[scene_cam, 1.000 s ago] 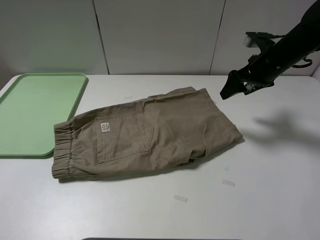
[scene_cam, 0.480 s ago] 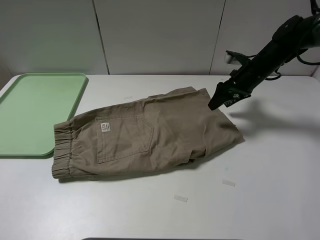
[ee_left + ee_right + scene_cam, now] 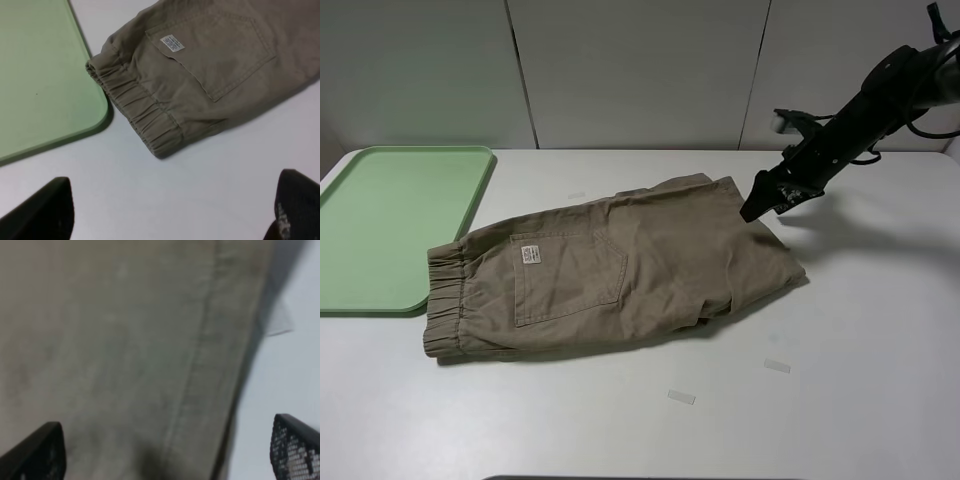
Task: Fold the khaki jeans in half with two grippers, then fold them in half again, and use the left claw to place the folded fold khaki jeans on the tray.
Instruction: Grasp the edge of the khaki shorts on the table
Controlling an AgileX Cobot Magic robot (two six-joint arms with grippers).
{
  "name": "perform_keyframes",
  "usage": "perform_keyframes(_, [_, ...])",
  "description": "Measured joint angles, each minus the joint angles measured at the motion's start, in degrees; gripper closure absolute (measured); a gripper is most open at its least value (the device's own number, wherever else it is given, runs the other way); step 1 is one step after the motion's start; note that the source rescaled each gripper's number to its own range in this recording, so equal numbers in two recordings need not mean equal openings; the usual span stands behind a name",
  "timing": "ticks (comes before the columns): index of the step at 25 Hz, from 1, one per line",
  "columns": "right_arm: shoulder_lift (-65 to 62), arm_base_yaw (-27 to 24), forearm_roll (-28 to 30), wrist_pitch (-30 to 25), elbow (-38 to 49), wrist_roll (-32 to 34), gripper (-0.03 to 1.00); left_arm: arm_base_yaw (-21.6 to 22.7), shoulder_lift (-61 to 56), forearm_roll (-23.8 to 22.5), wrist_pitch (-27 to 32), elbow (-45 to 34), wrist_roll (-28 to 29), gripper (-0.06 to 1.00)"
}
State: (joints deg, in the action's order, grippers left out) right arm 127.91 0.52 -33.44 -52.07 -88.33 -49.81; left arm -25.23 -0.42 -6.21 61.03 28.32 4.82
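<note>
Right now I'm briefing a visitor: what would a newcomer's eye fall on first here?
The khaki shorts spread across the middle of the white table, waistband beside the light-green tray at the left edge. The right gripper hangs open over their far hem corner.

**Right arm comes down to the shorts' leg**

The right gripper (image 3: 753, 209) has swung down and inward from over the bare table (image 3: 860, 350). Its tip now sits at the far leg edge of the shorts (image 3: 620, 262). Its shadow (image 3: 850, 228) has drawn in towards the cloth.

Matt cloth khaki jeans (image 3: 620, 265), smooth plastic tray (image 3: 390, 230)
</note>
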Motion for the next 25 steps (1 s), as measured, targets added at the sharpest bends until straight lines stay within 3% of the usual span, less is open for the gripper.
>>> perform_keyframes(13, [3.1,0.5,-0.9,1.5,-0.5,2.6,0.07,0.0,0.0,0.0,0.1,0.0,0.0,0.16])
perform_keyframes(25, [3.3,5.4,-2.2,1.6,-0.6,2.6,0.07,0.0,0.0,0.0,0.1,0.0,0.0,0.16])
